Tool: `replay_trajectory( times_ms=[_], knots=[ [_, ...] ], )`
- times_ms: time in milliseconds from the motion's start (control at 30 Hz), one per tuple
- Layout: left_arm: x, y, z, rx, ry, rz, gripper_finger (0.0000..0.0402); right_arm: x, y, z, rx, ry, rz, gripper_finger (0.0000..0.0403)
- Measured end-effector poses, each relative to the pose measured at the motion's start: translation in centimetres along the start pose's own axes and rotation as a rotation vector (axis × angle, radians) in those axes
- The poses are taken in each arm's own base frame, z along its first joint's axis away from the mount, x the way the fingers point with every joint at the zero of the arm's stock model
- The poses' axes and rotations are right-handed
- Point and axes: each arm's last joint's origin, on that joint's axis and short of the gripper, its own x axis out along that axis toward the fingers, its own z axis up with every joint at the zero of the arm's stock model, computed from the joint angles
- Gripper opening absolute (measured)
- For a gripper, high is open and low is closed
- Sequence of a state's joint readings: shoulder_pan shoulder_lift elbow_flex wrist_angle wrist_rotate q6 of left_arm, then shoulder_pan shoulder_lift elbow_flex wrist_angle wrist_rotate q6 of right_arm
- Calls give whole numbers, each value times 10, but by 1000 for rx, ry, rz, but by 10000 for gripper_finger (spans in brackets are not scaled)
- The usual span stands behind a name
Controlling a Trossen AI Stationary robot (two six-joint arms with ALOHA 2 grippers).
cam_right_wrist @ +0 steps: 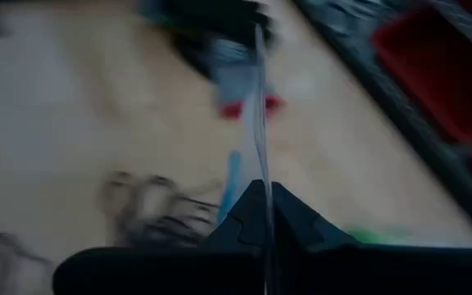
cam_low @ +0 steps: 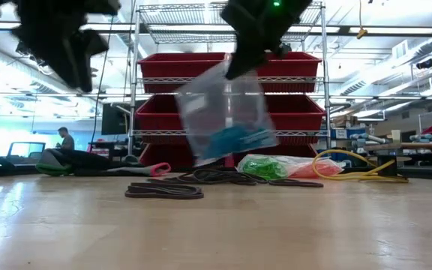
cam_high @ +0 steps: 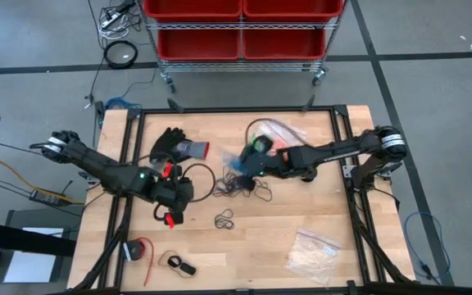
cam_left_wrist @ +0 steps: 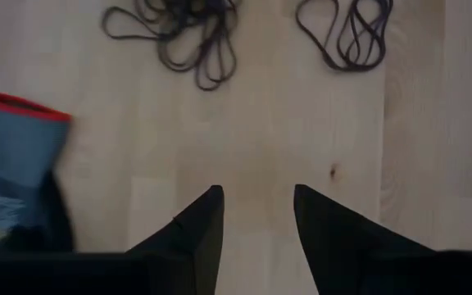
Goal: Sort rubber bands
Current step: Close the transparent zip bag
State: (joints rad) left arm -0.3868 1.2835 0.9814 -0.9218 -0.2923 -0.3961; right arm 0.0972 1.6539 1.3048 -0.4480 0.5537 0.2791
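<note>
My right gripper (cam_high: 244, 160) hangs over the table's middle, shut on a clear plastic bag (cam_low: 227, 112) with blue rubber bands (cam_low: 235, 139) in its bottom. Two heaps of black rubber bands (cam_high: 236, 187) (cam_high: 224, 219) lie flat on the wood below and nearer. My left gripper (cam_left_wrist: 256, 215) hovers open above bare wood at the table's left, pointing down toward those heaps (cam_left_wrist: 179, 37) (cam_left_wrist: 347, 33), with nothing between its fingers. Two more bags, one with green bands (cam_low: 265, 166) and one with orange (cam_low: 302, 169), lie at the far side. My right gripper pinches the clear bag's upper edge (cam_right_wrist: 260, 152) between its two fingers, seen edge-on in the right wrist view. The fingers come slanting down from the table's right. The bag hangs below them (cam_low: 238, 75), tilted and clear of the table, the blue bands sagging at its low end.
A black and grey glove (cam_high: 174, 146) with a red cuff lies far left, close to my left gripper. A clear bag of whitish pieces (cam_high: 311, 250) lies near right. A red coil (cam_high: 142, 250) and a small black part (cam_high: 183, 266) lie near left. A yellow cable (cam_low: 351, 169) lies far right.
</note>
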Motion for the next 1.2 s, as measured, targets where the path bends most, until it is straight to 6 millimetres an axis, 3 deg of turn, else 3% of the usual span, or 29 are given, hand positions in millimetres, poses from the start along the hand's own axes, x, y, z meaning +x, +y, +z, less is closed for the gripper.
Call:
replay_trajectory(
  times_ms=[267, 533, 667, 800, 1000, 1200],
  knots=[
    [45, -13, -19, -59, -155, -74, 158, -23, -66, -12, 70, 184, -350, 0],
    [66, -18, -24, -157, -371, -174, 158, -40, -117, -31, 19, 365, -672, 0],
    [71, -19, -25, -196, -479, -224, 158, -21, -130, -49, 38, 456, -672, 0],
    [72, -19, -25, -244, -622, -291, 158, 12, -142, -85, 130, 523, -562, 8],
    [74, -17, -31, -283, -742, -346, 158, 37, -147, -132, 243, 517, -492, 73],
    [79, -14, -39, -301, -770, -330, 158, 40, -149, -138, 331, 460, -514, 141]
  ],
)
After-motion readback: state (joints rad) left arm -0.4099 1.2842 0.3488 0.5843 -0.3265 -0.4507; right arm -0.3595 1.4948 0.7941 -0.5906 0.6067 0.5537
